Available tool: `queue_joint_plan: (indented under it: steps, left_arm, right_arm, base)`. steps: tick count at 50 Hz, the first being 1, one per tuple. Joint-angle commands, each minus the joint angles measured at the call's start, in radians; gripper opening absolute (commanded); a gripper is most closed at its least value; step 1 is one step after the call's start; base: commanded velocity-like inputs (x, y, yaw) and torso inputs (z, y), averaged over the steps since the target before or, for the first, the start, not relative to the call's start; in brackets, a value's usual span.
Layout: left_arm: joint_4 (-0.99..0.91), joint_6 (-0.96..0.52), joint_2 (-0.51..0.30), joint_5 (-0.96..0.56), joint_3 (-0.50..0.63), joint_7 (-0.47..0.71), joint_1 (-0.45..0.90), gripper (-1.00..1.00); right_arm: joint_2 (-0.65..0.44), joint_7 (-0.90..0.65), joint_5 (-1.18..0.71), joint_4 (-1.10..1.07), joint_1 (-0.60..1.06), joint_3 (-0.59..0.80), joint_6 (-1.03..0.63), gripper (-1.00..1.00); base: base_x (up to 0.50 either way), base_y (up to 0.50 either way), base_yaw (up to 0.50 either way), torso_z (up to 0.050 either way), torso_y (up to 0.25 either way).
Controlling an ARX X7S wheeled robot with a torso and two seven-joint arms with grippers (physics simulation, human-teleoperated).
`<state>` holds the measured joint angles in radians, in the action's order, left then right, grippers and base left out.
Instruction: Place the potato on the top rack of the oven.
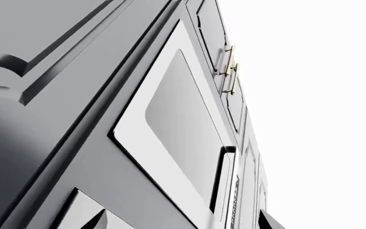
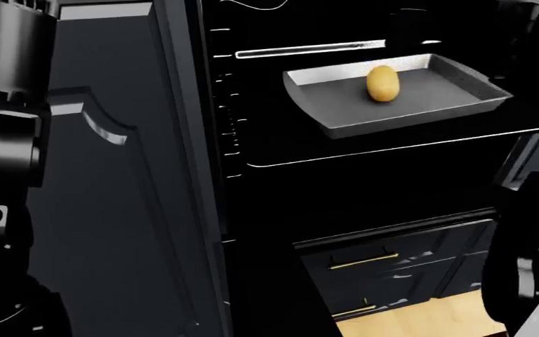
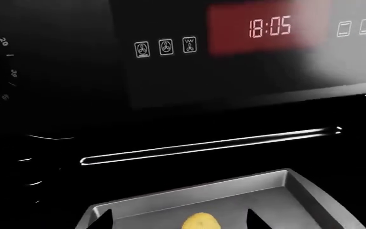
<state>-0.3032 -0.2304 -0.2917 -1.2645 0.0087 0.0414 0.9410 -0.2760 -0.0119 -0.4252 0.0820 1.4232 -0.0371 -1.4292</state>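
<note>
The right claw (image 3: 179, 224) shows only two dark finger tips (image 3: 254, 218), spread apart and holding nothing. Just past them, the potato (image 2: 383, 83) sits on the grey tray (image 2: 344, 112) on the top rack (image 2: 401, 149), inside the oven (image 3: 170, 71). I cannot see the left claw.

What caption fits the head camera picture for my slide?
A small yellow potato sits on the grey baking tray inside the dark open oven.

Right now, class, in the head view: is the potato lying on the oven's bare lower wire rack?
No. The potato lies in the grey baking tray on the upper rack, above the bare wire rack.
</note>
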Motion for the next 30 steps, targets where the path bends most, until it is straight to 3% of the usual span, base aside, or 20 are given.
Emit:
queue_joint_plan:
  steps: [1,6,15,30]
  left_arm:
    - [0.013,0.006,0.006,-0.003,0.007,-0.011,-0.001,1.00]
    - [0.010,0.009,0.010,-0.006,0.010,-0.009,-0.001,1.00]
    - [0.030,0.013,0.025,-0.008,0.025,-0.023,0.006,1.00]
    - [0.071,0.016,0.033,-0.017,0.038,-0.056,0.023,1.00]
  right_arm:
    - [-0.165,-0.707,-0.900,-0.229,-0.030,-0.045,-0.137,1.00]
    - [-0.219,-0.975,-1.218,-0.231,0.009,-0.024,-0.126,1.00]
    - [-0.356,-1.296,-1.599,-0.272,0.075,0.102,-0.021,1.00]
    - [-0.541,-1.532,-1.887,-0.390,0.199,0.289,0.156,1.00]
  base:
    - [0.00,0.00,0.00,0.000,0.000]
    - [0.00,0.00,0.00,0.000,0.000]
    - [0.00,0.00,0.00,0.000,0.000]
    - [0.00,0.00,0.00,0.000,0.000]
